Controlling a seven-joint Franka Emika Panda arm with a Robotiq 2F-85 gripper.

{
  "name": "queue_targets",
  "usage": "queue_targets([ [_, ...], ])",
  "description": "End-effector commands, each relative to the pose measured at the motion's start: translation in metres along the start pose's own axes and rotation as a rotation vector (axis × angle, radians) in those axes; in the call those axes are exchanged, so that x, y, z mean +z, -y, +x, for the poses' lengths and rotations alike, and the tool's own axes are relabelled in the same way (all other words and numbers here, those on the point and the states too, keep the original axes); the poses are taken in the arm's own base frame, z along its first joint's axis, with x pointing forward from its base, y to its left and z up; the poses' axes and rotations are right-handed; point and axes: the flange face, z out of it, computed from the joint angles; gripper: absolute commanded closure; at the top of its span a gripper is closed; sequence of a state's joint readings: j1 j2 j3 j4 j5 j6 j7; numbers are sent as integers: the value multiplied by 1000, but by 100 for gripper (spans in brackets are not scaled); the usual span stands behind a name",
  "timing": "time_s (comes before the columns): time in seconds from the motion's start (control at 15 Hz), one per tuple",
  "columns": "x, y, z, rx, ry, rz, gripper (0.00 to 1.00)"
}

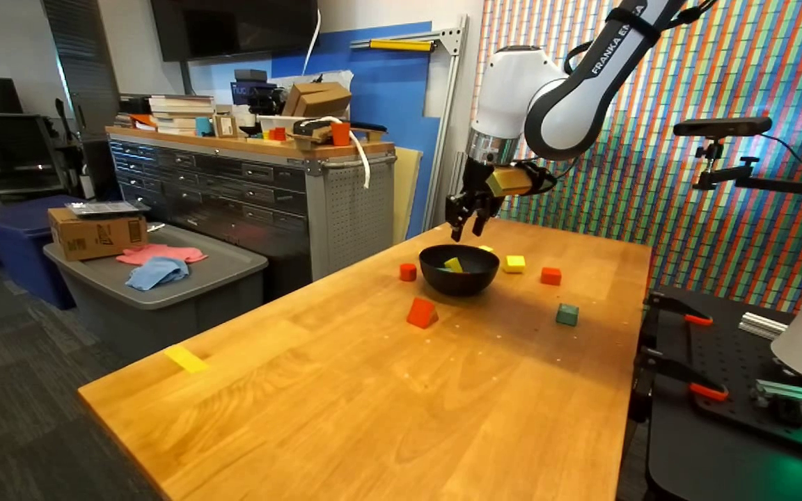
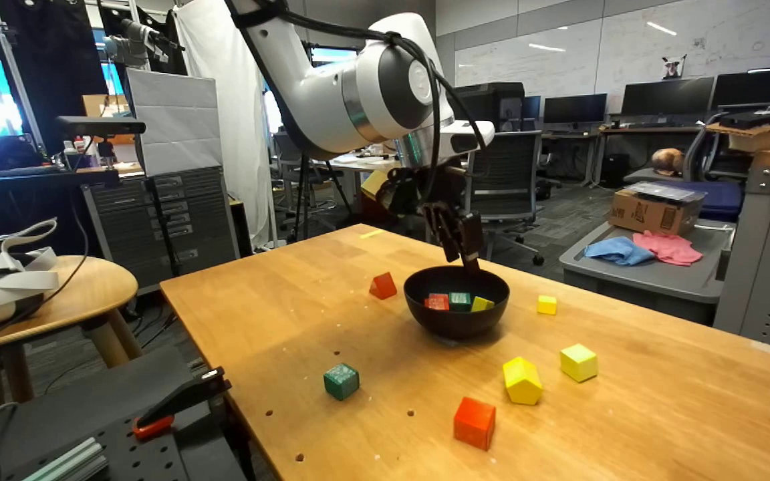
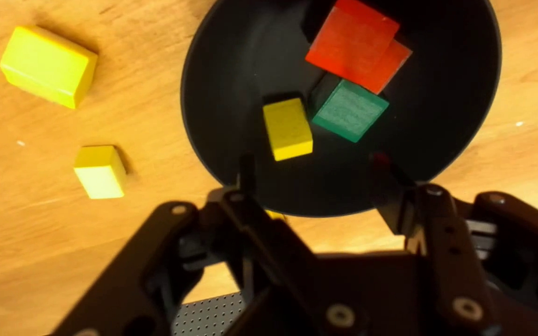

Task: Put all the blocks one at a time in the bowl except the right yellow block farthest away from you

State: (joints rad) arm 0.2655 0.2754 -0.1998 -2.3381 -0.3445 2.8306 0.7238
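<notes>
My gripper is released: its jaws stand clearly apart, and in the wrist view I see the dark inside of the black bowl in the gap between them. My fingertips point down close above the bowl's rim; whether either one touches it I cannot tell.

The bowl sits between the two long edges of the worktop. In it lie a yellow block, a green block and at least one red block.

A loose green block and a loose red block rest toward the long edge with the orange-tipped clamps. A small red block sits just beside the bowl; a red triangular prism lies near it too. In an exterior view I make out a yellow pentagonal prism, a yellow cube beside it, and a loose yellow block close to the opposite long edge.
</notes>
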Motion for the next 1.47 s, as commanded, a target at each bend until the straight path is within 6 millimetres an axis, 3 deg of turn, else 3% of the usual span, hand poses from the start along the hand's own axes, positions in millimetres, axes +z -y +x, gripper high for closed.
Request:
queue_targets([
  [0.0,-9,-3,4,-38,-16,-29,12],
  [0.13,-15,-25,14,-38,-36,-65,1],
  [0.4,-9,-90,40,2,-64,-151,0],
  [0.53,0,-111,47,31,-40,-151,0],
  [0.6,0,-101,39,21,-47,-144,0],
  [0.8,4,-117,41,38,-39,-154,0],
  [0.93,11,-106,43,0,-34,-146,0],
  [1.2,43,-88,37,-77,25,-53,0],
  [1.4,62,-91,42,-45,84,-3,0],
])
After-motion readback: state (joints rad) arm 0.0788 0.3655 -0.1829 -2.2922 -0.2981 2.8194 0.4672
